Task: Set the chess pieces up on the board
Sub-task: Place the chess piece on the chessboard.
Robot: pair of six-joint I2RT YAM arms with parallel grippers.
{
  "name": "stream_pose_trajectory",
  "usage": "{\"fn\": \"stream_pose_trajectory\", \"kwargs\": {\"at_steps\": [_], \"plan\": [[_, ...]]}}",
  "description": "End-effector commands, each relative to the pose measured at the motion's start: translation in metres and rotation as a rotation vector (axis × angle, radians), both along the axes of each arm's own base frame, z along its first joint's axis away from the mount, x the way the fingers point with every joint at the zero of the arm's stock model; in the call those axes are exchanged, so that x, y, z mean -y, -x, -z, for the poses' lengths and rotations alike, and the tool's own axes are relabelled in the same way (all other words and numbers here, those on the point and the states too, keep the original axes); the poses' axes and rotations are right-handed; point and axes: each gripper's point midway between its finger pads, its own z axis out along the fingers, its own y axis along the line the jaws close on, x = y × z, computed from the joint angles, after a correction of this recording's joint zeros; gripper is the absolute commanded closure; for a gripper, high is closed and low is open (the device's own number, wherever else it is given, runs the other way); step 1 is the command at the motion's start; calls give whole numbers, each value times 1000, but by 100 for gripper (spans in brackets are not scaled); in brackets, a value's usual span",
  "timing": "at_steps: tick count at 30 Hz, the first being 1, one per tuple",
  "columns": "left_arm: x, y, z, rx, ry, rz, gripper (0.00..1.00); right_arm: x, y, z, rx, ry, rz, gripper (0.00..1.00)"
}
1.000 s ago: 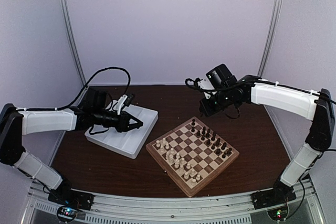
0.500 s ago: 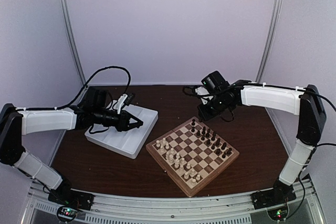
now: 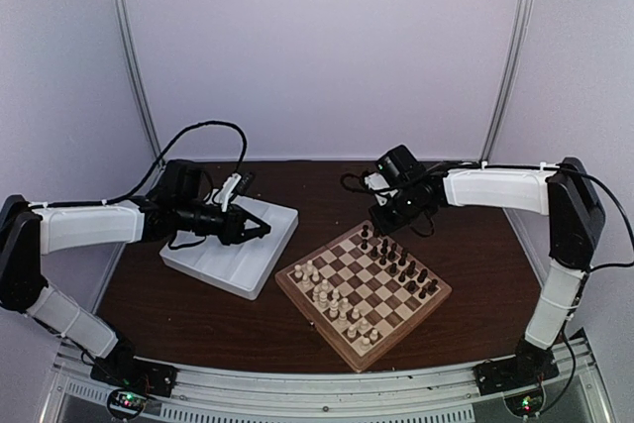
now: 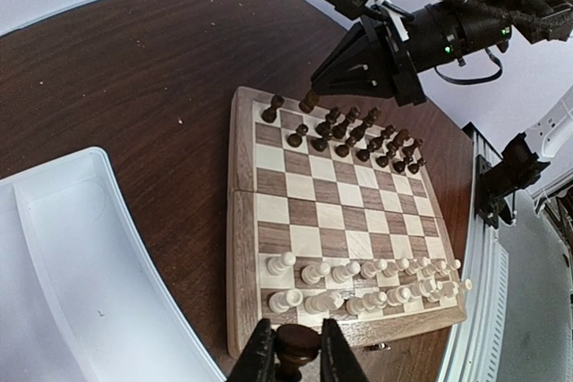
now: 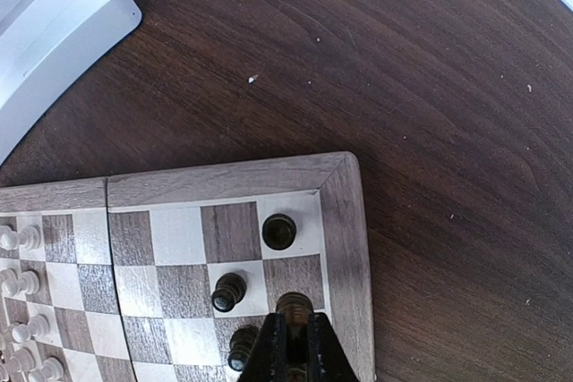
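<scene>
Left of centre in the top view, we see the left gripper (image 3: 262,231) hanging over the right part of the white compartment tray (image 3: 213,266), well apart from the chessboard (image 3: 297,296). Its wrist camera shows the fingers drawn narrow at the bottom edge, pinching a round-topped dark piece (image 4: 296,343) that stands upright between them. The near rim of the board is just beyond. At the upper middle of the top view, the right gripper (image 3: 372,225) reaches down to the board's far corner. From its own camera, the right gripper's fingers (image 5: 271,351) are closed tight at the bottom centre, with a second dark piece (image 5: 294,305) at their tips. That piece is over the dark square just inside the right-hand rim. We cannot tell whether it already rests on the square. Just ahead of it, one of the dark chess pieces (image 5: 279,231) stands on the light corner square, and another is to the left on the neighbouring file. The remaining dark pieces line the board's far rows in the left wrist view. The cream-white pieces (image 4: 358,285) fill the rows at the bottom of that frame.
</scene>
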Motion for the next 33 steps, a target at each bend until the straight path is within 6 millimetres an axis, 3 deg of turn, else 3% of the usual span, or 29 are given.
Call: {"fn": "stream_pose_trajectory", "kwargs": {"at_steps": [1,23,33], "plan": [[2,-8,-15,51,16,2,84,2,-8,7,23,9,9,100],[1,-8,-13,45,10,1,85,1,-11,31,6,26,14,100],[1,-7,-15,46,11,1,85,3,-11,19,23,22,17,73]]}}
